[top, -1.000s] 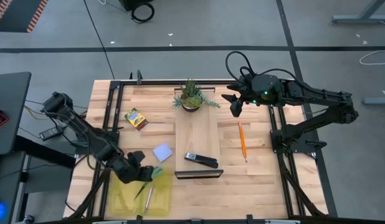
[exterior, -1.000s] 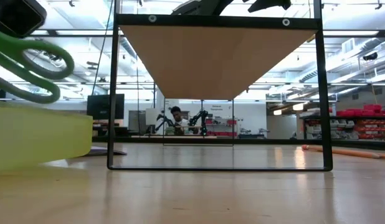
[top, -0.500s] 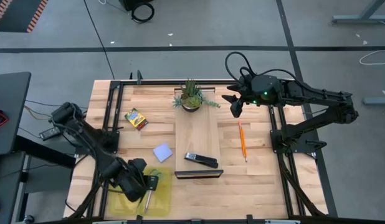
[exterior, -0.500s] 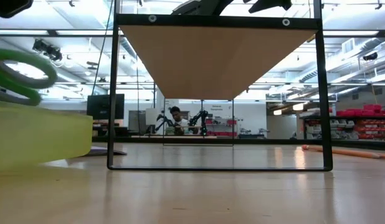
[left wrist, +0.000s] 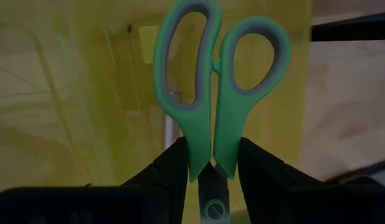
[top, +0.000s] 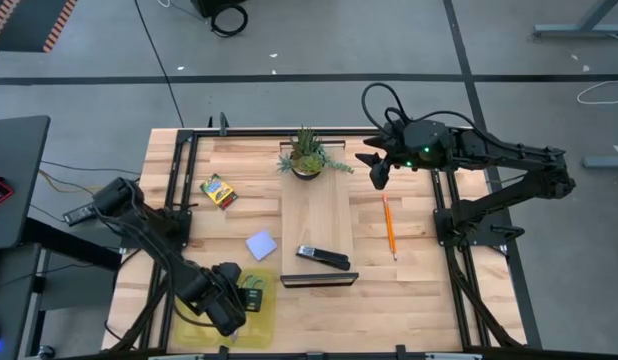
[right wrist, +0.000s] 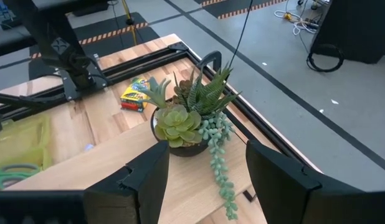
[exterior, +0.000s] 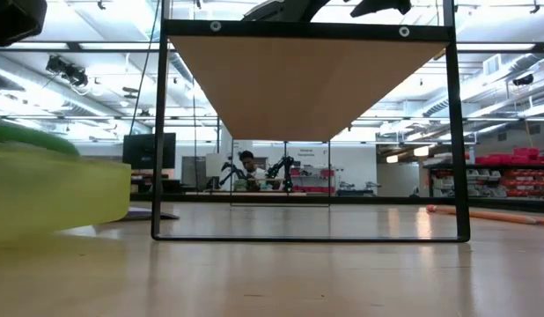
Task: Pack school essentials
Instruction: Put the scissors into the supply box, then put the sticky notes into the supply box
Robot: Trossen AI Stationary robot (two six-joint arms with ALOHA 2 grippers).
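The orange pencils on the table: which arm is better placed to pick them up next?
Right, probably. The right gripper hangs open just beyond the orange pencils, on their side of the table. The left gripper is over the yellow bin, shut on the scissors.

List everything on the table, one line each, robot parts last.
Scissors: one, green handles, held over the yellow bin.
Bin: one, yellow, table's near left corner.
Note pad: one, pale blue, just behind the bin.
Crayon box: one, yellow-green, far left.
Plant: one, green, far middle.
Stapler: one, black, on the centre board.
Pencils: orange, count unclear, right side.
Left end effector: shut on the scissors.
Right end effector: open, right of the plant.
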